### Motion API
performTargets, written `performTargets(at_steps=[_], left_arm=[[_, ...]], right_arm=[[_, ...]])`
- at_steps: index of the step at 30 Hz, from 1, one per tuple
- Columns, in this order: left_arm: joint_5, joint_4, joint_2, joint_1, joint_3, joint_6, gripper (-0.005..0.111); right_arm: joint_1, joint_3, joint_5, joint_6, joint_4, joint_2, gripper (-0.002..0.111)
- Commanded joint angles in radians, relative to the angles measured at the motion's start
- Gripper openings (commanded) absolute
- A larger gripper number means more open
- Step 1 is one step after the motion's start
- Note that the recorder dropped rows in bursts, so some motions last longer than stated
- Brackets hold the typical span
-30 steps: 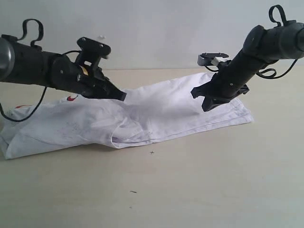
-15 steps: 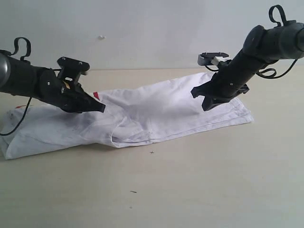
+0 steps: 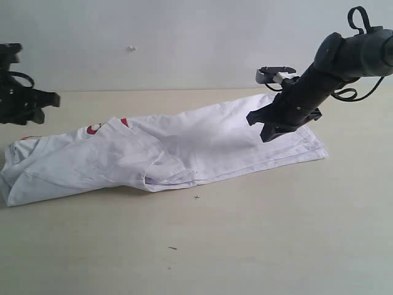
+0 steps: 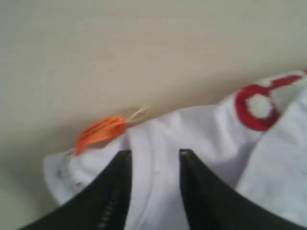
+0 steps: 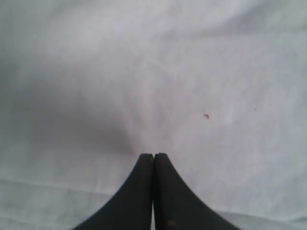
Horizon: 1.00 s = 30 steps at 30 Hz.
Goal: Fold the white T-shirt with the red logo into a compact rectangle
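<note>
Well clear of the tips of the spread left pincer [image 4: 155, 153], the white T-shirt [image 4: 201, 129] collar, apparently ungripped: pinch both layers squarely; right pincer [image 5: 153, 155] pressed together.

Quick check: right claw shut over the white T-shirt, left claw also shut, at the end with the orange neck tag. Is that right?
No: the left claw is open, jaws apart, as the left wrist view shows. The rest stands: right claw shut over the white T-shirt, left claw at the end with the orange neck tag.
</note>
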Motion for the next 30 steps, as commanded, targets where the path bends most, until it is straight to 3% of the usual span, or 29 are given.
performTargets(at_steps=[1,8,13,19,30], left_arm=[[0.076,-0.075,0.013,0.112,0.0,-0.017,0.06],[0.156,-0.107,0.026,0.244,0.007,0.03,0.059],[0.15,-0.354,0.084,0.302,0.018,0.236,0.059],[0.093,-0.551,0.166,0.309,0.018,0.45,0.059],[0.182,-0.769,0.26,0.309,0.013,0.631,0.059]], right_arm=[[-0.005,-0.006,-0.009,-0.009,0.02,-0.005,0.0],[-0.005,-0.006,-0.013,-0.009,0.02,-0.005,0.0],[-0.005,-0.006,0.0,-0.014,0.02,-0.005,0.0],[-0.005,-0.006,0.005,-0.024,0.02,-0.005,0.0],[-0.005,-0.008,0.001,-0.034,0.02,-0.005,0.0]])
